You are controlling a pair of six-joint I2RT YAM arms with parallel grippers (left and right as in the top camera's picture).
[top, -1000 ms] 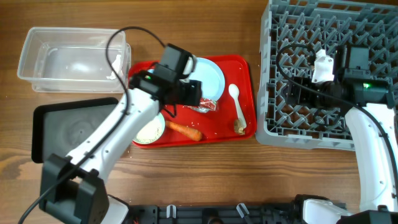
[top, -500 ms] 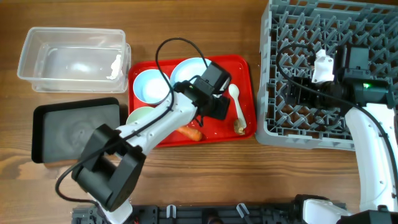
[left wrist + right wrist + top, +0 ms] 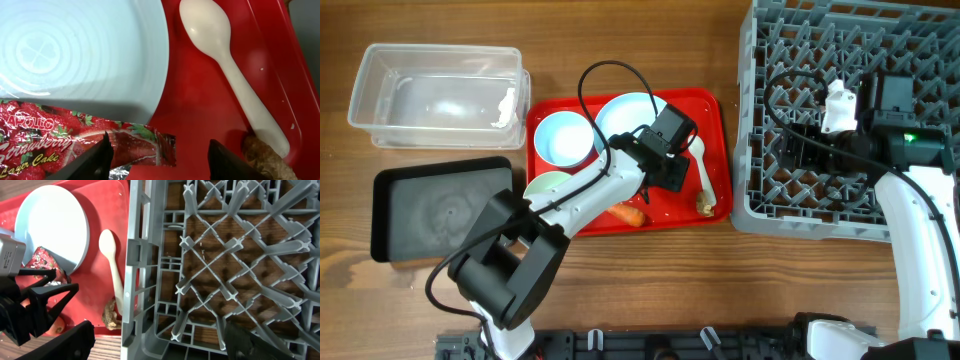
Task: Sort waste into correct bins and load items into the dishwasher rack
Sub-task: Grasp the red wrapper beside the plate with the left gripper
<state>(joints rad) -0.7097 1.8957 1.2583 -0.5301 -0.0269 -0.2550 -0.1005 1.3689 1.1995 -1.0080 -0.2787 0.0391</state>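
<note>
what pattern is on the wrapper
The wrapper is red with strawberries and white lettering; clearest in the left wrist view.

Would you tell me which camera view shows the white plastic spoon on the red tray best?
The left wrist view: the white plastic spoon lies close and large, with its bowl and handle sharp. In the overhead view the spoon is whole but small. The right wrist view also shows the spoon whole and small, near the left edge.

L claw (image 3: 159, 160) — part open | R claw (image 3: 160, 342) — spread wide
</note>
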